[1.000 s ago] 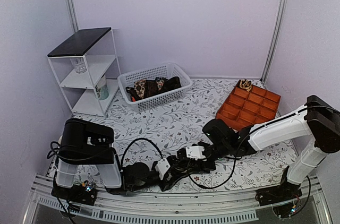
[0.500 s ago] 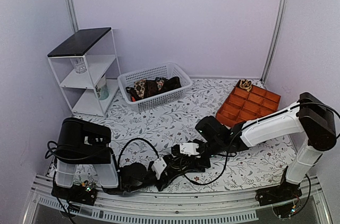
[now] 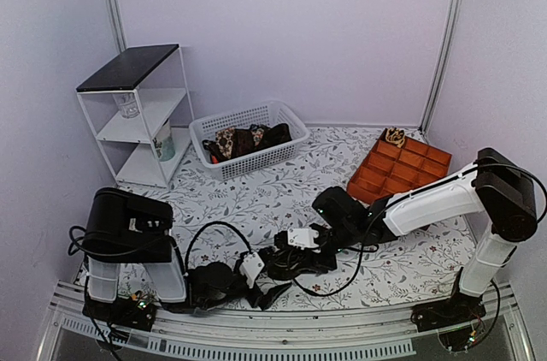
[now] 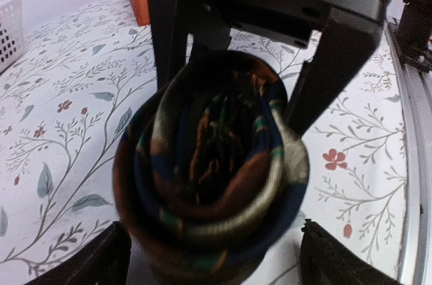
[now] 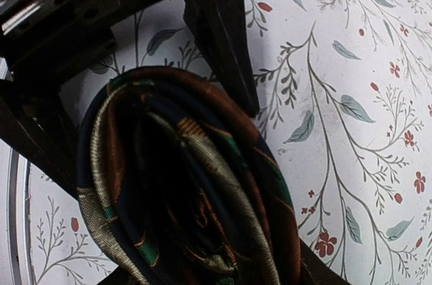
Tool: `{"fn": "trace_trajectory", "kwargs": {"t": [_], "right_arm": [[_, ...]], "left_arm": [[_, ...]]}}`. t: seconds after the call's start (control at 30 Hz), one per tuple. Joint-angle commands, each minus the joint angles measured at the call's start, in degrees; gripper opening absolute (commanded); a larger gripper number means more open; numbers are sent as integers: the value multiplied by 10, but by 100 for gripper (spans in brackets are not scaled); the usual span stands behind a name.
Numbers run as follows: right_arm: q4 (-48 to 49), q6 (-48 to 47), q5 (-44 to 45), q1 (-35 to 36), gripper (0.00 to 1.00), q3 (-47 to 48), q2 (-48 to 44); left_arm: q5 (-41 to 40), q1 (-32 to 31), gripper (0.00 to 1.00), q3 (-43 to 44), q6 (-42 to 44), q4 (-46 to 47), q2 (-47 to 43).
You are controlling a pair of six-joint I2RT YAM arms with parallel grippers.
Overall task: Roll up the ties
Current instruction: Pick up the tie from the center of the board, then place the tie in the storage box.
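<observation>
A tie rolled into a dark coil of brown, green and rust (image 4: 212, 163) (image 5: 182, 184) stands on the flowered tablecloth near the front edge. In the top view it is a dark lump (image 3: 278, 269) between the two grippers. My right gripper (image 5: 209, 261) (image 3: 286, 258) is part open round the roll, its black fingers (image 4: 169, 35) on both sides. My left gripper (image 4: 216, 254) (image 3: 265, 290) faces it from the left. Its jaws stand open, wide of the roll, with a gap on each side. More ties (image 3: 248, 139) lie bunched in the white basket (image 3: 256, 162).
An orange compartment tray (image 3: 402, 171) sits at the back right, with a small tan roll (image 3: 395, 135) in its far corner. A white shelf unit (image 3: 137, 113) stands at the back left. The table's metal front rail (image 3: 282, 340) runs just in front of my left gripper.
My left gripper has opened and let go of the roll, backing to the left. My right arm has shifted left, its gripper still round the roll.
</observation>
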Motion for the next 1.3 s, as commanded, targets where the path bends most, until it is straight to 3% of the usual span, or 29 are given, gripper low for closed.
{"fn": "trace_trajectory", "kwargs": {"t": [0.0, 0.23, 0.4, 0.5, 0.63, 0.93, 1.27], "right_arm": [[-24, 26, 28, -23, 55, -15, -31], [-88, 23, 63, -69, 52, -22, -75], [-108, 37, 69, -90, 52, -22, -108], [-111, 57, 71, -106, 52, -20, -126], [-108, 81, 73, -129, 51, -22, -136], [-56, 62, 87, -149, 49, -44, -139], [-44, 117, 199, -204, 49, -23, -187]], "left_arm": [[-22, -9, 98, -34, -18, -70, -41], [-39, -1, 98, -38, -42, -133, -121], [5, 28, 99, -38, -80, -169, -160], [16, 47, 99, -21, -96, -240, -201], [15, 68, 98, 8, -92, -336, -259], [17, 89, 98, 14, -92, -398, -324], [7, 128, 99, 45, -93, -516, -397]]}}
